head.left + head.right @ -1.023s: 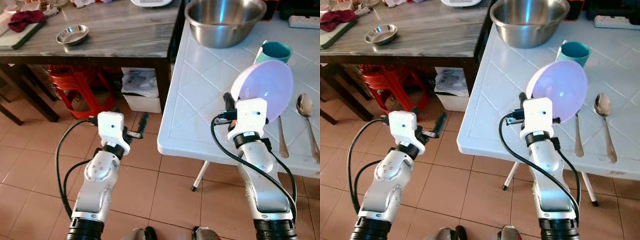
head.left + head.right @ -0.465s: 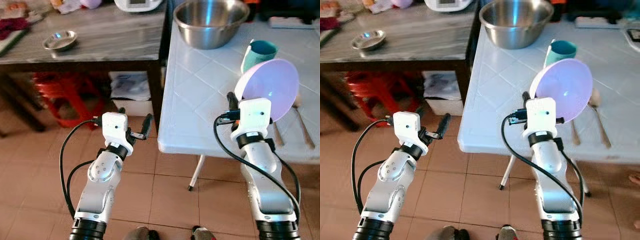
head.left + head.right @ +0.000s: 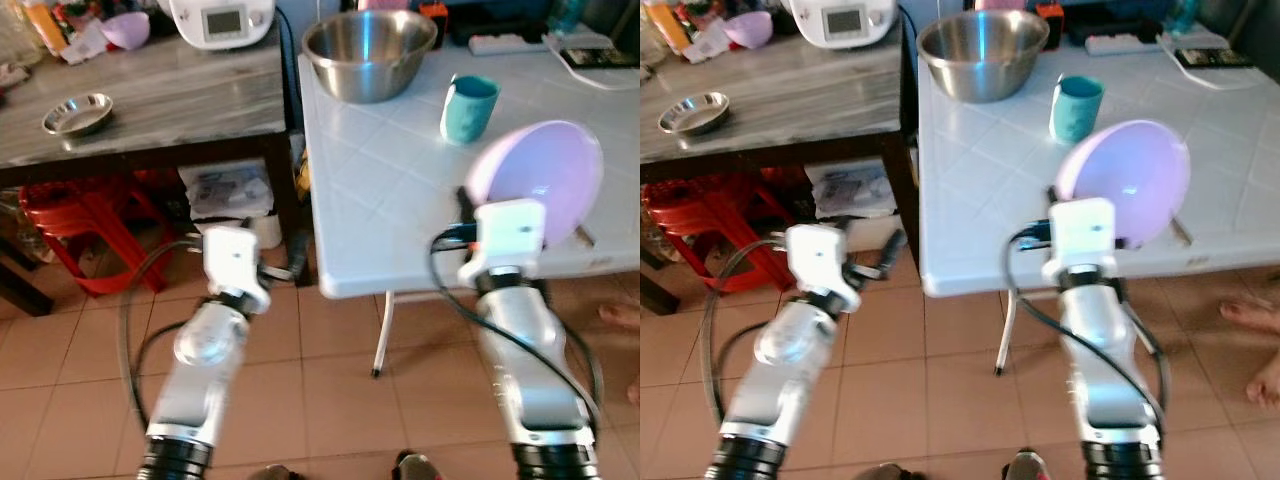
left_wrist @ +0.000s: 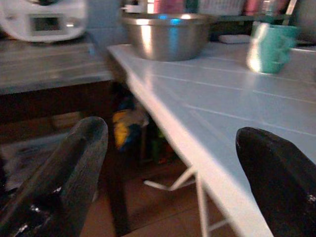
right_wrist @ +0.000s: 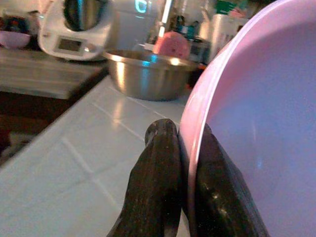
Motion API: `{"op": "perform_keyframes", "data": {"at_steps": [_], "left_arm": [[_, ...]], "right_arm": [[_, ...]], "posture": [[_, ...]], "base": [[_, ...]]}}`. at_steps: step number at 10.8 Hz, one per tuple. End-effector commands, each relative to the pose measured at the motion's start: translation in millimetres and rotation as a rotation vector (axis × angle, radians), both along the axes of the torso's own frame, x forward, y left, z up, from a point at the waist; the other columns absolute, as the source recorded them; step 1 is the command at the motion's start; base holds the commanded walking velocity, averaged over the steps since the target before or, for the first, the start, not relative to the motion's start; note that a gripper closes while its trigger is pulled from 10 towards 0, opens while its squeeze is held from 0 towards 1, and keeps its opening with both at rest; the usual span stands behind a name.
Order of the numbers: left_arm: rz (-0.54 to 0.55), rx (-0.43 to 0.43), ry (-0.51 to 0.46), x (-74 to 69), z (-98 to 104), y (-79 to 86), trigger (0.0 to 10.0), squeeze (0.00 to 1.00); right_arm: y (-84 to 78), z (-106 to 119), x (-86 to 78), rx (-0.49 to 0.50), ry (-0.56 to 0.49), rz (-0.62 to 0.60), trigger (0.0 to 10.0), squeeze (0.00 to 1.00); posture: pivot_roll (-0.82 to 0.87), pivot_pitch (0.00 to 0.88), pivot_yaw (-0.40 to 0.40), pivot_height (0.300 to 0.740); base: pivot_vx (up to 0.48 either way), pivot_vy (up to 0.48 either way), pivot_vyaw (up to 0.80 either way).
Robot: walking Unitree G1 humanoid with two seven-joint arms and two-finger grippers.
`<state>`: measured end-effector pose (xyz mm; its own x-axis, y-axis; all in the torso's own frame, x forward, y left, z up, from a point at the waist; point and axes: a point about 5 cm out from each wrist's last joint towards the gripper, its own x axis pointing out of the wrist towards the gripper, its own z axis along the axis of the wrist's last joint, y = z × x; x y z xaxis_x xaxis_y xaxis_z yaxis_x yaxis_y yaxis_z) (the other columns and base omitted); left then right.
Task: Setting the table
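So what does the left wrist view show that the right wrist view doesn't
Left wrist view: the left gripper, open and empty beside the white table's edge, and the teal cup.

Right wrist view: the right gripper pinching the rim of the pink bowl, held tilted over the table, plus a small pink bowl on the grey counter.

Both: the steel bowl on the white table and the white appliance on the counter.

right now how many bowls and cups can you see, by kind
pink plastic bowls: 2, one pinched by its rim in the right end effector, one on the grey table
steel bowls: 2, a big one on the white table and a small one on the grey table
teal cups: 1
total: 5
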<state>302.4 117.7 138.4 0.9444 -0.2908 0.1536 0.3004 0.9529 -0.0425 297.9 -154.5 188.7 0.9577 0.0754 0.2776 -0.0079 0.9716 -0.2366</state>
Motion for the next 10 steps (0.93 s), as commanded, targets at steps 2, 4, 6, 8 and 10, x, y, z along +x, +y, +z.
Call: {"op": "perform_keyframes", "data": {"at_steps": [2,4,6,8,10], "left_arm": [[0.002,0.012,0.013,-0.9,-4.4,1.1,10.0,0.00],[-0.001,0.010,0.013,-0.6,-4.3,-0.3,10.0,0.00],[-0.001,0.013,0.014,-0.2,-4.2,-0.7,10.0,0.00],[-0.003,0.014,0.017,-0.4,-4.7,-1.8,10.0,0.00],[-0.003,0.016,0.017,0.1,-4.5,-2.3,10.0,0.00]], "right_arm": [[0.8,3.6,1.1,-0.012,-0.020,-0.001,10.0,0.00],[3.0,2.4,-0.3,-0.010,-0.019,0.004,10.0,0.00],[1.5,1.2,-0.8,-0.006,-0.015,-0.002,10.0,0.00],[2.1,0.5,-1.0,-0.001,-0.013,-0.002,10.0,0.00],[3.4,0.3,-0.8,0.002,-0.014,0.000,10.0,0.00]], "posture": [[-0.14,0.126,0.127,0.740],[-0.14,0.128,0.130,0.740],[-0.14,0.134,0.131,0.740],[-0.14,0.135,0.133,0.740],[-0.14,0.133,0.135,0.740]], "base": [[0.000,0.279,0.00],[0.000,0.276,0.28],[0.000,0.277,0.62],[0.000,0.281,0.00],[0.000,0.277,0.00]]}}
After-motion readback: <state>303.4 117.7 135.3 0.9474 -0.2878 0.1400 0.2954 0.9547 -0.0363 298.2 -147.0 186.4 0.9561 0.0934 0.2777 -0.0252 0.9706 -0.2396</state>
